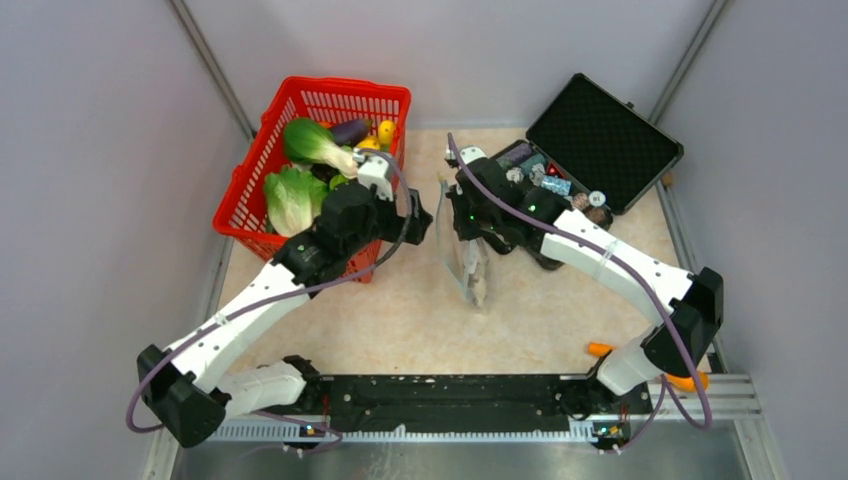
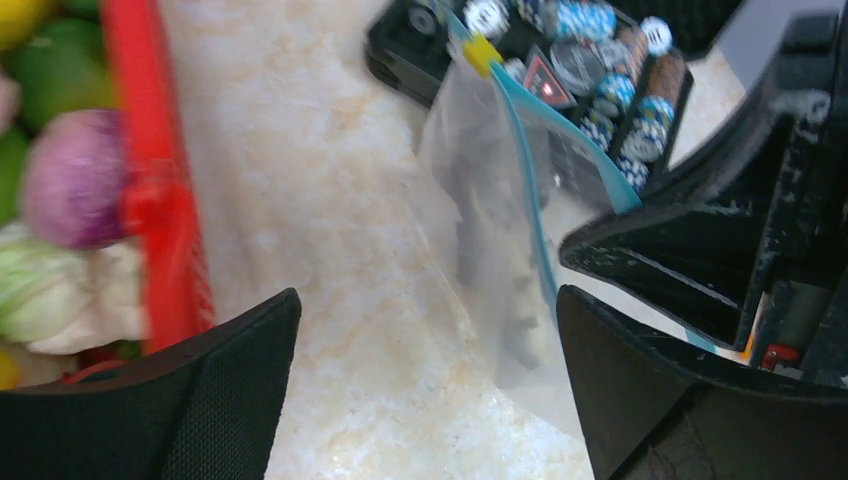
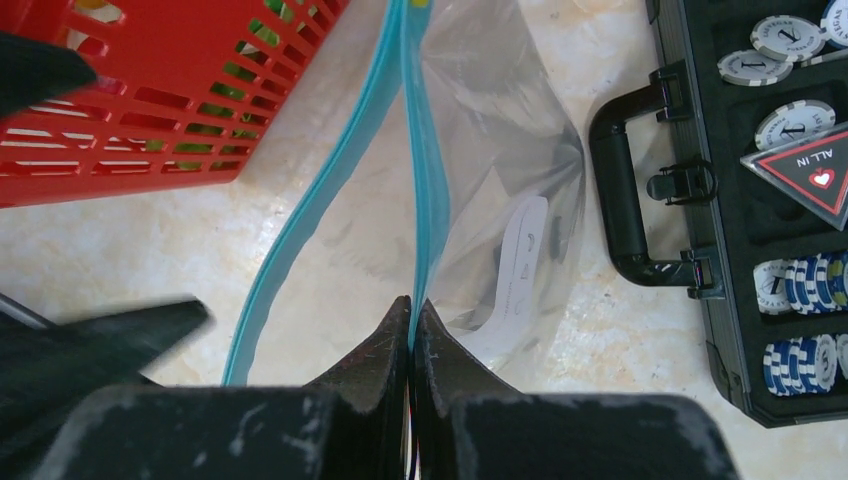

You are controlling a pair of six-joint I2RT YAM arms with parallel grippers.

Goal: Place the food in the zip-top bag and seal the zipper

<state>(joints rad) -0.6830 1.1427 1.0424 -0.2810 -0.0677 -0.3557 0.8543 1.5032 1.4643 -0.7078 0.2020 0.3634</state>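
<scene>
Clear crinkly plastic bag [image 3: 500, 170] pinched at its light-blue zipper strip [image 3: 423, 180]
right gripper [image 3: 411, 325] clamps it, jaws closed; left gripper [image 2: 428, 300] holds its jaws wide

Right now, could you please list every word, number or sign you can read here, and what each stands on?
"ALL IN", with a red heart: on the triangular plaque in the black case.
"1": on the white chips; their rim lettering is too small to read.
White label on the zip-top bag: print too small to read.
</scene>
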